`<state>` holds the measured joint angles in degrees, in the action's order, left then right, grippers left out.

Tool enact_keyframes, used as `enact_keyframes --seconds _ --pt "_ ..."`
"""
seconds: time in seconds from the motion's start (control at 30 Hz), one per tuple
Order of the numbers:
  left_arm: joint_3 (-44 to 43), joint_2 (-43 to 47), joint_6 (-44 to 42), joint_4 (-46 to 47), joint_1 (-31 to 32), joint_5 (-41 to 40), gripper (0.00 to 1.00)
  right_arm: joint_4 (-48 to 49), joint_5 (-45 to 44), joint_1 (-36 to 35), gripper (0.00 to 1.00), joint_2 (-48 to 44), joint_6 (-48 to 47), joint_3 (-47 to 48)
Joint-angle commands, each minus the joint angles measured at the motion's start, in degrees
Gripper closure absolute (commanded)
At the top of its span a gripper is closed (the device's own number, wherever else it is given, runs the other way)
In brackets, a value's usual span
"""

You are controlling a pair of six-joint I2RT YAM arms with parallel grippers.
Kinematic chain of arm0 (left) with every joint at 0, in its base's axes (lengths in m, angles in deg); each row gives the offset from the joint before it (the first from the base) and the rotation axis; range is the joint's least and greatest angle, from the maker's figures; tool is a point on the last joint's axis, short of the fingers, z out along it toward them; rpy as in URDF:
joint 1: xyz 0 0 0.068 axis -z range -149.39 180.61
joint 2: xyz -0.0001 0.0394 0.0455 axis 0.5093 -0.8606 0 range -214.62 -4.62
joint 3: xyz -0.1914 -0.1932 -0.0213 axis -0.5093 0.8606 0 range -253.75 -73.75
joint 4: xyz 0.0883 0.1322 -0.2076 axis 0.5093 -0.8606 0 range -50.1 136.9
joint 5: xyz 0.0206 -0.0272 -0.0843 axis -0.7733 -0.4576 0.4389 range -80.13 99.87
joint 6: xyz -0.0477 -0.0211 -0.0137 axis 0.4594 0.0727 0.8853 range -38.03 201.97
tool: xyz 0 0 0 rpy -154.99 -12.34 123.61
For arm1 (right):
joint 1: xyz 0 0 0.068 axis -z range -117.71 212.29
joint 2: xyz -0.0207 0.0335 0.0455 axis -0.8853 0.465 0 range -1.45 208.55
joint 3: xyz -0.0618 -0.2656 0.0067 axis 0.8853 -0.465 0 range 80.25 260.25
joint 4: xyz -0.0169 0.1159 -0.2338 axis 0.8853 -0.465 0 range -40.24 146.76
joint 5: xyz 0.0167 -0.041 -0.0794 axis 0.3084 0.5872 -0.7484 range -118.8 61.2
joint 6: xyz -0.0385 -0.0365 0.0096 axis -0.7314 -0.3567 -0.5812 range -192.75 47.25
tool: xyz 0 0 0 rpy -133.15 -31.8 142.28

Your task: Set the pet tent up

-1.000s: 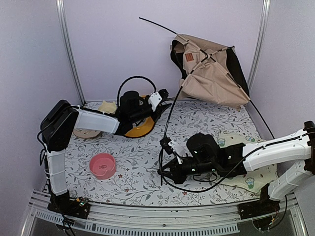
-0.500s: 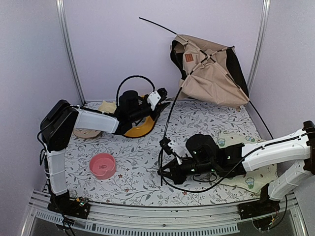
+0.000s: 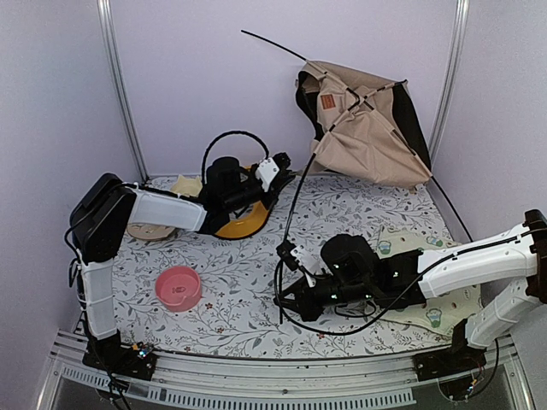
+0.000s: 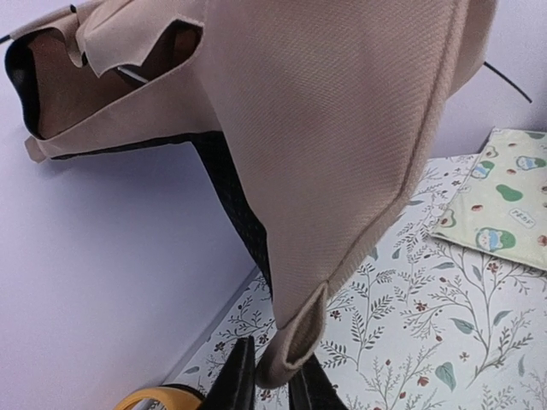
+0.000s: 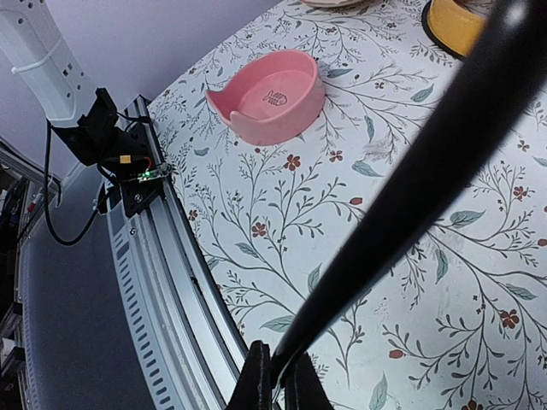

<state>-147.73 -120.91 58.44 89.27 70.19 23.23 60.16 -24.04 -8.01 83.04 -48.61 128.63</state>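
Observation:
The tan pet tent (image 3: pixel 367 128) is held up in front of the back wall at the back right, with thin black poles crossing over it. My left gripper (image 3: pixel 286 181) reaches toward its lower left corner. In the left wrist view this gripper (image 4: pixel 273 369) is shut on a beige fabric loop (image 4: pixel 295 337) at the tent's corner. My right gripper (image 3: pixel 280 299) is low over the table's middle. It is shut on a black pole (image 5: pixel 410 188) near its lower end (image 5: pixel 278 376). The pole (image 3: pixel 295 205) rises from there to the tent.
A yellow feeder (image 3: pixel 239 224) lies under the left arm. A pink bowl (image 3: pixel 178 288) sits front left, also seen in the right wrist view (image 5: pixel 269 94). A cream mat with green prints (image 3: pixel 444 312) lies under the right arm. A wooden disc (image 3: pixel 149 231) sits at the left. The metal front rail (image 5: pixel 162 256) is close to the right gripper.
My right gripper has stayed nearly still with the pole in it. The tent's lower edge has shifted a little. The left arm has barely moved.

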Motion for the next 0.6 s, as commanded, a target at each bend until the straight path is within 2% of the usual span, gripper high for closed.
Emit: enact_keyframes --seconds 0.0,0.1,0.3,0.57 --pt "-0.2 0.1 0.6 1.1 -0.5 2.0 0.89 0.9 -2.8 0.5 1.00 -0.1 -2.5 2.2" --pt "0.9 1.0 1.4 1.4 0.0 2.0 1.00 1.0 -3.2 0.5 1.00 -0.1 -2.5 2.0" --pt "7.4 5.6 3.1 4.7 2.1 -0.6 1.00 1.2 -4.2 0.6 1.00 -0.8 -1.8 1.5" --pt "24.0 16.2 9.6 10.3 10.9 -13.4 1.00 4.8 -5.0 0.5 1.00 -3.4 3.7 -3.5"
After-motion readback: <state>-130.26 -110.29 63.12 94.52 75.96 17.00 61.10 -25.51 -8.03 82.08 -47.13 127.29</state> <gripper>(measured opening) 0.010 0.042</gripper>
